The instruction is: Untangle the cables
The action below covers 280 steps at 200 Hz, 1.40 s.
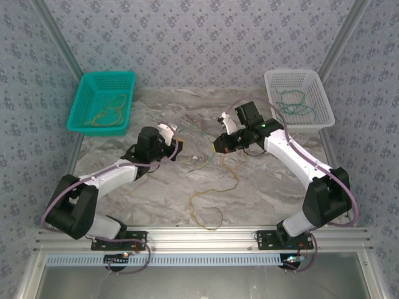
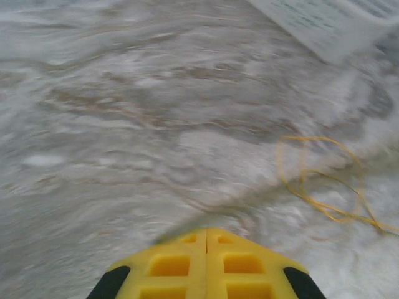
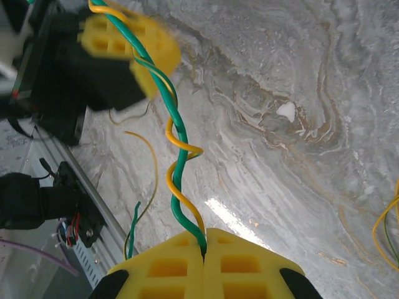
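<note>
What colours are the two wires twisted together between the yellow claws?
The twisted cables are one green and one yellow-orange, spiralled around each other. They show best in the right wrist view.

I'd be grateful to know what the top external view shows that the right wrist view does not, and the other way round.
Top external: a teal basket holding a tan cable, a white basket holding a green cable, and a loose tan cable on the table by the arm bases.
Right wrist: the twisted cables, green and yellow wound round each other, pinched in the shut right gripper.
Both: the marble table and the left gripper, shut and empty.
</note>
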{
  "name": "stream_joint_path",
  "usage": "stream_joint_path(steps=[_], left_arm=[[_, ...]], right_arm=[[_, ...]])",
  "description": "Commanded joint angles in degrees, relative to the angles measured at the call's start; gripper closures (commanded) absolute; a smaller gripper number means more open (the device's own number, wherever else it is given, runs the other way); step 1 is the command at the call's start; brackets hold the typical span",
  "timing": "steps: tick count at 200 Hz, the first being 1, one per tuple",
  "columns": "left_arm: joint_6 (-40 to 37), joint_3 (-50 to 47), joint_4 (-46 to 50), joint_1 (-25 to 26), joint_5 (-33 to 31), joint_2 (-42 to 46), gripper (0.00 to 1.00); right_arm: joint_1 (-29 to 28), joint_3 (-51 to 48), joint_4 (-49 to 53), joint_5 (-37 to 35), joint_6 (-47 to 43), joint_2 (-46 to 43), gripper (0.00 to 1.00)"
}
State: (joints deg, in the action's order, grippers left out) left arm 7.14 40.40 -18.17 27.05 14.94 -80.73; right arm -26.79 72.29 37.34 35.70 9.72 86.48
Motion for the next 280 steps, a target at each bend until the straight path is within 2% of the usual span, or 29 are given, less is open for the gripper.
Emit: stream_joint_path(steps=[1, 55, 89, 108, 118, 122, 123, 124, 127, 134, 137, 143, 160, 176, 204, 226, 238, 249, 260, 269, 274, 280], left_arm=[[0.00, 2.93, -3.21, -3.59, -5.66, -0.37, 1.00], [-0.27, 7.45, -2.37, -4.72, -6.33, 1.57, 1.00], [1.34, 8.40, -3.02, -4.51, -1.52, 1.94, 1.00], [4.47, 6.28, -2.72, -4.62, -3.89, 4.57, 1.00], [6.34, 3.83, -4.39, -4.89, -2.84, 6.88, 0.86], [6.78, 2.67, -5.39, -4.90, -1.57, 7.92, 0.76], [6.85, 2.40, -5.61, -4.90, -1.26, 8.16, 0.69], [6.93, 2.09, -5.93, -4.90, -0.76, 8.49, 0.69], [7.07, 1.26, -6.59, -4.90, 0.42, 9.21, 0.61], [6.58, -0.70, -8.70, -4.77, 4.00, 10.88, 0.58], [6.20, -1.48, -9.17, -4.62, 4.87, 11.51, 0.53], [5.20, -2.69, -9.31, -4.07, 4.89, 12.83, 0.47], [5.15, -6.21, -10.06, -3.91, 4.99, 15.93, 0.40], [4.92, -9.34, -13.04, -3.62, 8.36, 18.06, 0.19], [0.63, -7.89, -8.94, 0.66, 8.33, 15.62, 0.07], [-0.55, -7.45, -11.58, 1.49, 5.90, 10.35, 0.04], [-1.46, -6.72, -13.33, 1.39, 5.26, 7.52, 0.09], [-2.56, -5.52, -13.42, 1.40, 3.78, 5.52, 0.25], [-3.36, -4.95, -13.64, 1.14, 1.15, 4.53, 0.52], [-3.56, -4.88, -13.84, 0.33, -0.11, 4.57, 0.80], [-3.49, -4.77, -13.56, -0.17, -0.77, 4.94, 0.90], [-3.67, -4.64, -12.98, -0.73, -1.71, 5.57, 0.98]], right_arm=[[-0.24, 1.55, 2.87, 1.22, -1.98, -1.77, 1.00], [-1.63, 2.44, 7.45, -4.13, -5.59, -0.89, 1.00], [-2.68, 2.75, 7.54, -5.28, -5.64, -0.35, 1.00], [-2.06, 2.20, 5.96, -5.61, -4.21, -1.03, 1.00], [-1.64, 2.11, 5.63, -5.30, -4.00, -0.98, 1.00], [-1.52, 2.02, 5.45, -5.38, -4.00, -1.04, 1.00], [-1.47, 2.00, 5.41, -5.38, -4.00, -1.09, 1.00], [-1.45, 2.03, 5.44, -5.38, -4.00, -1.07, 1.00], [-1.38, 1.94, 5.35, -5.26, -4.00, -1.16, 1.00], [-1.15, 1.81, 4.95, -4.47, -4.00, -1.27, 1.00], [-1.04, 1.78, 4.75, -4.01, -3.94, -1.37, 1.00], [-0.81, 1.63, 4.44, -3.33, -3.63, -1.48, 1.00], [-0.25, 1.85, 3.56, -2.44, -2.90, -1.94, 1.00], [0.37, 2.04, 2.87, -0.63, -2.26, -2.27, 1.00], [0.41, 2.15, 1.52, 1.80, -1.28, -2.92, 1.00], [-0.32, 1.74, 0.96, 3.49, -1.32, -2.94, 1.00], [-0.68, 1.47, 0.79, 4.15, -1.41, -2.93, 1.00], [-0.88, 1.28, 0.80, 3.87, -1.39, -2.98, 1.00], [-0.74, 1.11, 1.31, 3.44, -1.45, -3.13, 1.00], [-0.75, 0.91, 1.41, 2.81, -1.55, -3.58, 1.00], [-0.73, 0.68, 1.48, 2.17, -1.50, -3.76, 1.00], [-0.75, 0.71, 1.85, 1.27, -1.58, -3.90, 1.00]])
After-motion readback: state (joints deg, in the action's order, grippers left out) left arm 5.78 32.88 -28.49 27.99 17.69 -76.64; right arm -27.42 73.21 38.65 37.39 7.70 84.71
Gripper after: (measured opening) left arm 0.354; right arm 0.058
